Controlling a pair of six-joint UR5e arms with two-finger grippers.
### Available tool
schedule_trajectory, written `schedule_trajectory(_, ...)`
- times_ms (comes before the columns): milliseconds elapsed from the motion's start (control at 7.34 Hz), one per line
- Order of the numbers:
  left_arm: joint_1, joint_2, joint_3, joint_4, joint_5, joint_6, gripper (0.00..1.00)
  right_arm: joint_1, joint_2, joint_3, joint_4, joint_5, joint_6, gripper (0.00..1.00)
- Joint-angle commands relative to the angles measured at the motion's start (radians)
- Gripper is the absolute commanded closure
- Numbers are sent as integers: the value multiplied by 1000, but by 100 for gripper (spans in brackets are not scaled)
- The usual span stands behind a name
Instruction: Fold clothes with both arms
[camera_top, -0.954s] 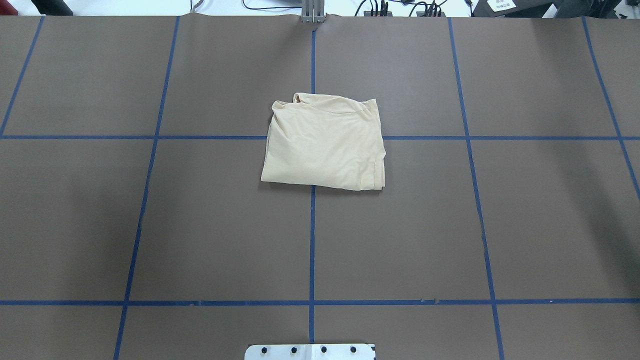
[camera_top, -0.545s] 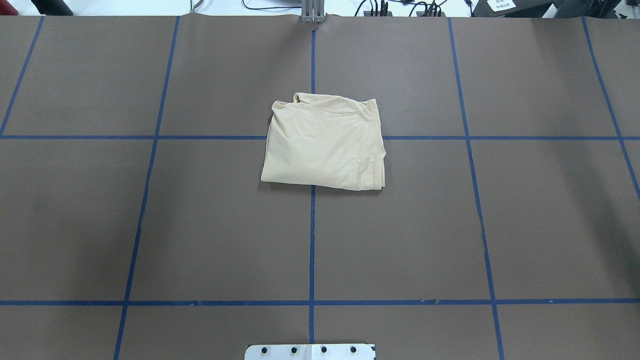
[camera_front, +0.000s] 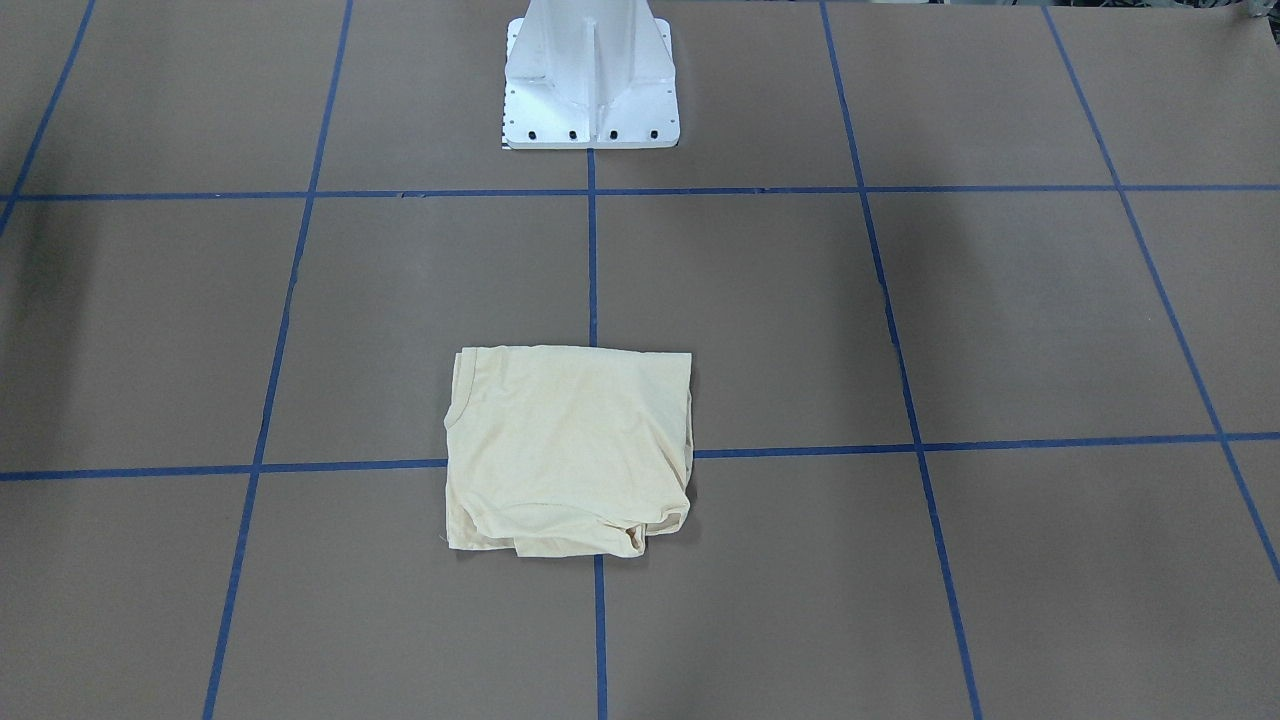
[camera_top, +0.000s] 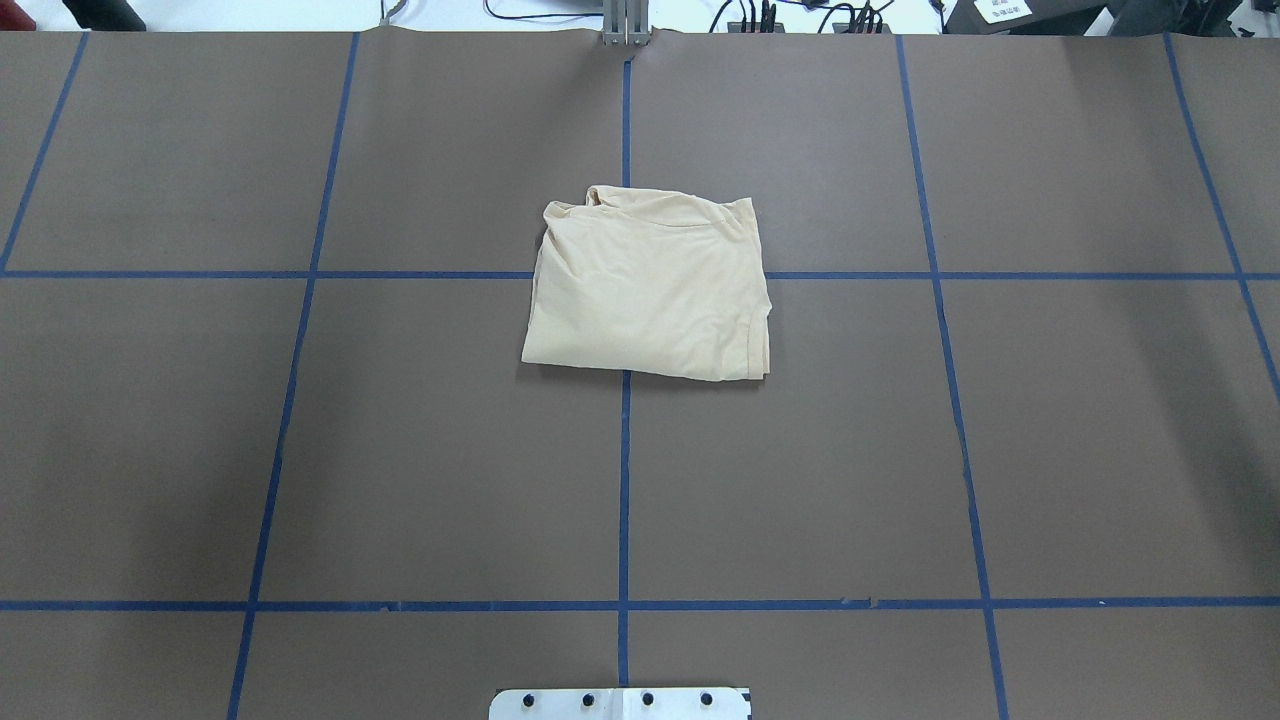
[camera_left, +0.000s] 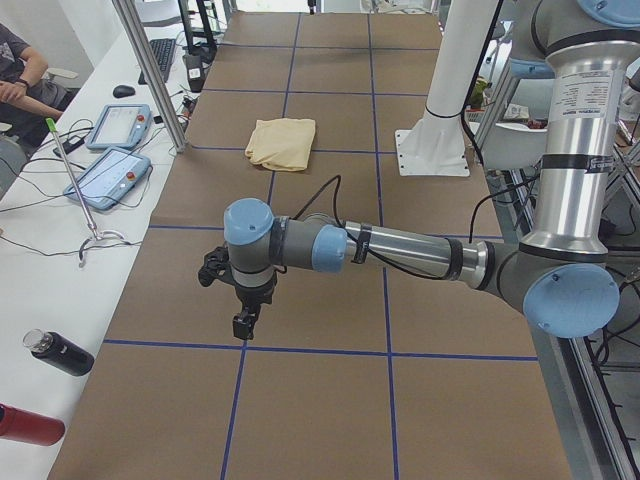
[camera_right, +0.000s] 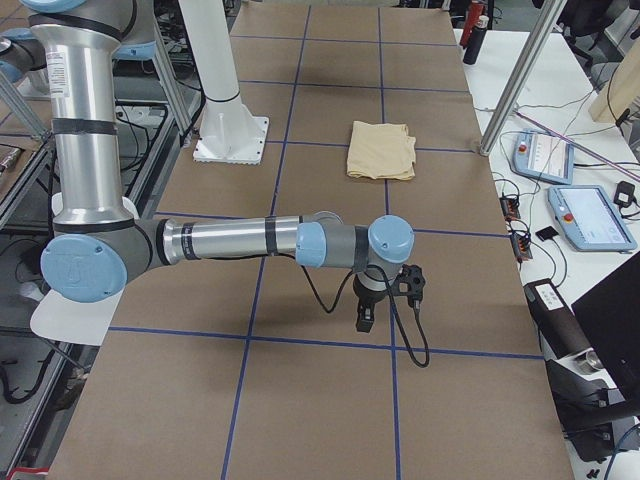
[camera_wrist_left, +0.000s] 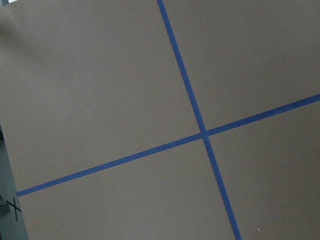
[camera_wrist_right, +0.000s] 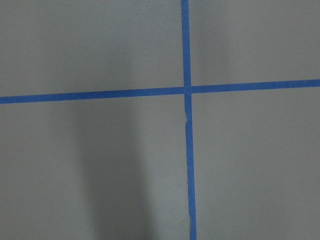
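The cream-yellow shirt (camera_top: 648, 290) lies folded into a compact rectangle near the middle of the brown table; it also shows in the front-facing view (camera_front: 570, 450) and both side views (camera_left: 281, 141) (camera_right: 381, 150). No print or label shows. My left gripper (camera_left: 243, 322) hangs over the table's left end, far from the shirt. My right gripper (camera_right: 364, 316) hangs over the right end, equally far away. Both show only in the side views, so I cannot tell whether they are open or shut. The wrist views show only bare table and blue tape.
Blue tape lines grid the brown table (camera_top: 400, 450). The white base pedestal (camera_front: 592, 75) stands at the robot's side. Teach pendants (camera_left: 115, 175) (camera_right: 590, 215), cables and bottles (camera_left: 55, 352) lie on white benches beyond the far edge. A seated person (camera_left: 20, 75) is at one bench.
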Motion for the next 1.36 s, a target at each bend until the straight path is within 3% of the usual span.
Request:
schedule_trajectory(0,12,24,-1,-2,-28,-115,0,1,-13,-19,4,-3,-2,0)
schedule_trajectory(545,29,30,25,-10,22,-116,0,6,-55,-13,6,-13,-71,0)
schedule_trajectory(681,29,30,25,-10,24,-116,0,42,-53,22,6,-3,-69,0)
schedule_trajectory(954,29,30,25,-10,24,-116,0,44,-119,207,-55,-11,-25,0)
schedule_trajectory(1226,29,30,22,-10,24,-116,0,43,-142,220,-56,-2,34,0)
